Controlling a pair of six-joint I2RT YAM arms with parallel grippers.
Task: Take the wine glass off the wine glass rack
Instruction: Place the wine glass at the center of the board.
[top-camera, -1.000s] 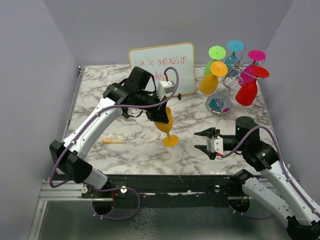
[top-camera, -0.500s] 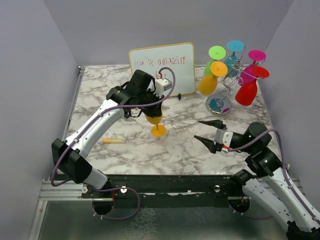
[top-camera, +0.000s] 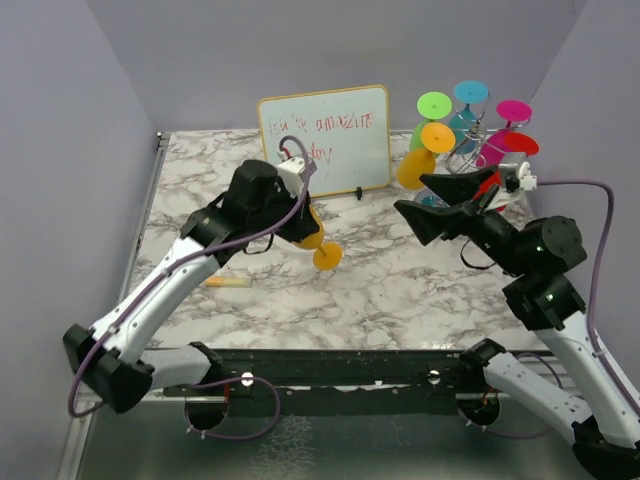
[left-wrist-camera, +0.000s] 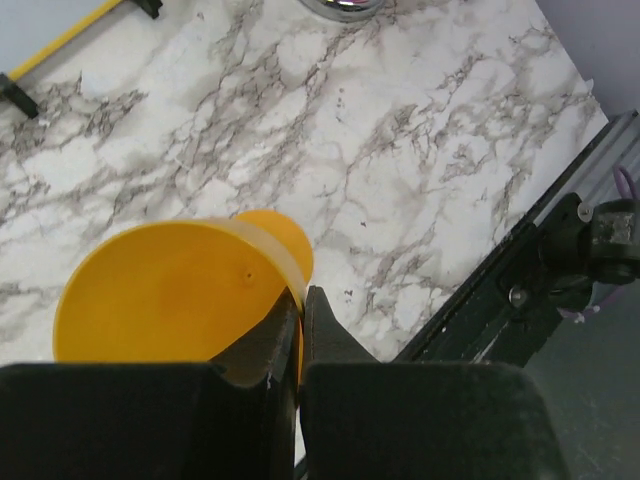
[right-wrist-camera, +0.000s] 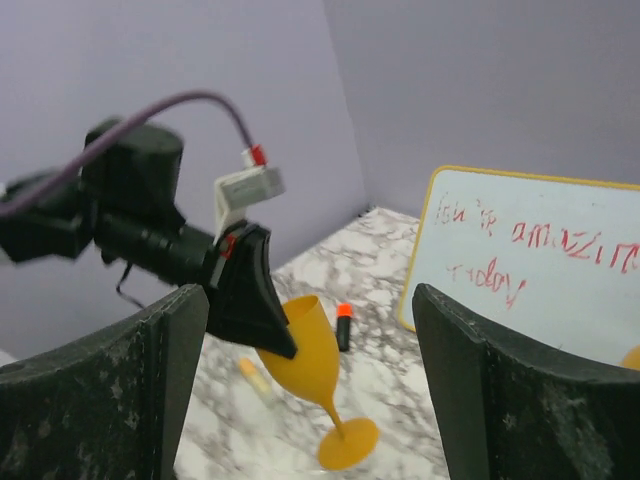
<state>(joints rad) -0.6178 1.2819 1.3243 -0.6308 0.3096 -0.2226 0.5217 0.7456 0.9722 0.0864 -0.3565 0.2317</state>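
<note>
A yellow-orange wine glass (top-camera: 312, 236) hangs tilted over the middle of the marble table, its round foot (top-camera: 327, 258) low near the surface. My left gripper (top-camera: 303, 215) is shut on the glass's rim; in the left wrist view the fingertips (left-wrist-camera: 318, 312) pinch the cup wall (left-wrist-camera: 170, 290). The wine glass rack (top-camera: 466, 150), a silver wire stand, is at the back right and carries several coloured glasses. My right gripper (top-camera: 411, 194) stands open in the air just left of the rack, holding nothing. Through its wide jaws, my right gripper (right-wrist-camera: 310, 300) faces the held glass (right-wrist-camera: 305, 350).
A whiteboard (top-camera: 325, 135) with red writing leans at the back centre. A yellow marker (top-camera: 228, 282) lies at the front left. A black marker with an orange cap (right-wrist-camera: 343, 325) lies near the whiteboard. The rack's base is partly hidden behind my right gripper.
My right arm has risen from the table's front and swung back toward the rack, jaws opening wider. My left arm has drawn the glass slightly back and left.
</note>
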